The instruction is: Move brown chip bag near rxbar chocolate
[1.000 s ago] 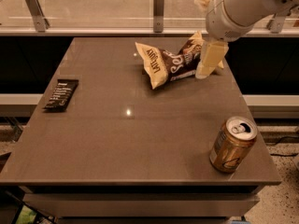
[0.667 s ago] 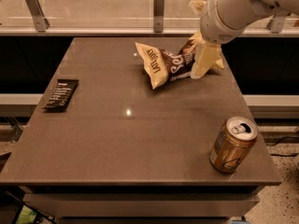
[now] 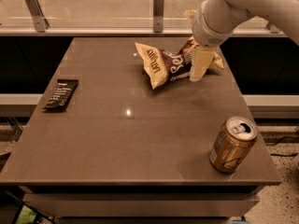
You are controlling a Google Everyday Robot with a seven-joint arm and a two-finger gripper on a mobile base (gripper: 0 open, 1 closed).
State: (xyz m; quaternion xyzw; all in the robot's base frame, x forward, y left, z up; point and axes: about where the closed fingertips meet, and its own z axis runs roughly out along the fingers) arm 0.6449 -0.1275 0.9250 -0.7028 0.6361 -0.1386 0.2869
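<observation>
The brown chip bag (image 3: 163, 65) lies crumpled on the far middle-right of the brown table (image 3: 140, 139), with pale yellow ends and white lettering. My gripper (image 3: 199, 73) hangs from the white arm that comes in from the upper right. It is over the bag's right end, with a pale part in front of the bag and well above the table. The rxbar chocolate (image 3: 61, 94), a small flat black wrapper with white text, lies near the table's left edge, far from the bag.
A gold drink can (image 3: 232, 144) stands upright near the table's front right corner. A glass rail with metal posts (image 3: 159, 8) runs behind the table's far edge. The floor drops away past the right edge.
My gripper has moved a little left and lower over the right end of the chip bag. The bag, the bar and the can have stayed in place.
</observation>
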